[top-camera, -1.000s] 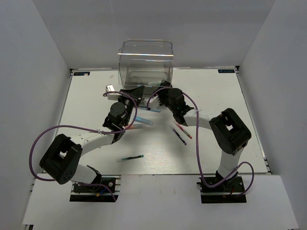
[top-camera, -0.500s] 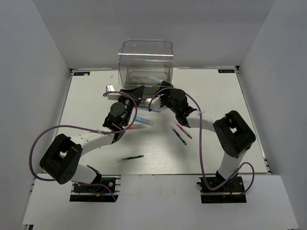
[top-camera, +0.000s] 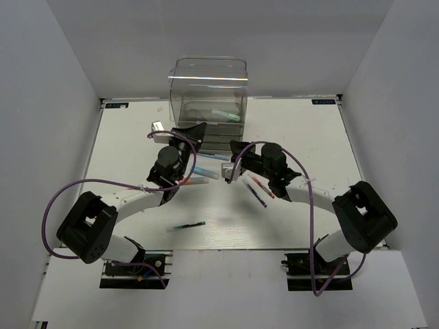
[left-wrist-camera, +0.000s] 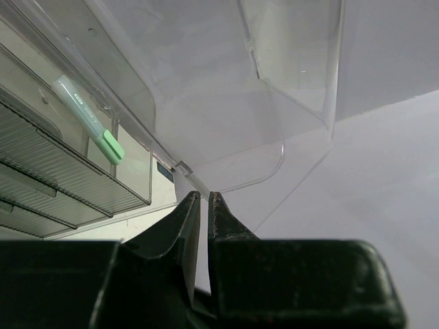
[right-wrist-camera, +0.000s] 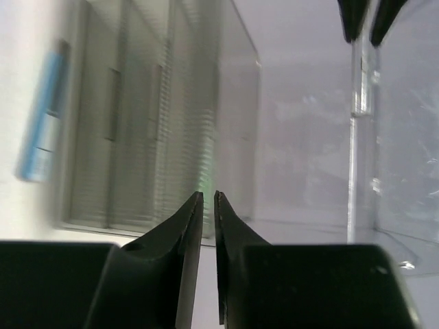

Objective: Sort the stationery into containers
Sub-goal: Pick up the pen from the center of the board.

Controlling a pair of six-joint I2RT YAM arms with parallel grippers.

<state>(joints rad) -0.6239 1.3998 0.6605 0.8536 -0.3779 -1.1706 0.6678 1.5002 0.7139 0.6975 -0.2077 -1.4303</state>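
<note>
The clear smoky drawer unit (top-camera: 208,86) stands at the back of the table. A mint-green marker (top-camera: 223,113) (left-wrist-camera: 89,120) lies in one of its drawers. My left gripper (top-camera: 200,128) (left-wrist-camera: 204,195) is shut at the unit's front left, its tips at a clear plastic edge. Just right of the unit's front, my right gripper (top-camera: 234,147) (right-wrist-camera: 208,195) is shut on nothing. On the table lie a light blue marker (top-camera: 206,172) (right-wrist-camera: 44,116), a red pen (top-camera: 263,186), a dark purple pen (top-camera: 256,196) and a dark green pen (top-camera: 190,225).
White walls close in the table (top-camera: 309,137) on three sides. Purple cables (top-camera: 82,185) loop over both arms. A small grey block (top-camera: 157,127) sits on the left gripper. The left gripper's fingertips (right-wrist-camera: 363,17) show at the top of the right wrist view.
My right gripper has drawn back from the unit's front, and its jaws have closed. The mint-green marker now shows plainly in the drawer. The left arm has stayed still.
</note>
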